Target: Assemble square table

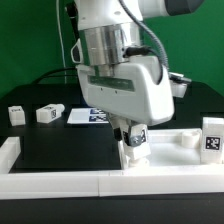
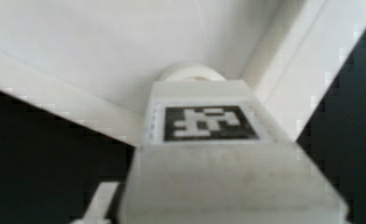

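Leg (image 2: pixel 206 122), tag facing the wrist camera, sits between the jaws of the gripper (image 1: pixel 132 140), which look clamped on it, low beside the front bar (image 1: pixel 60 180). The top (image 1: pixel 178 139) lies just beside it, toward the exterior view's right. The step in hand is probably fitting a leg. Next, its peg (image 2: pixel 189 72), already at a corner of the top, must be twisted in.

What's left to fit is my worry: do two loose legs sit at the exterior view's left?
Yes, a far-left leg and a second leg lie there, untouched.
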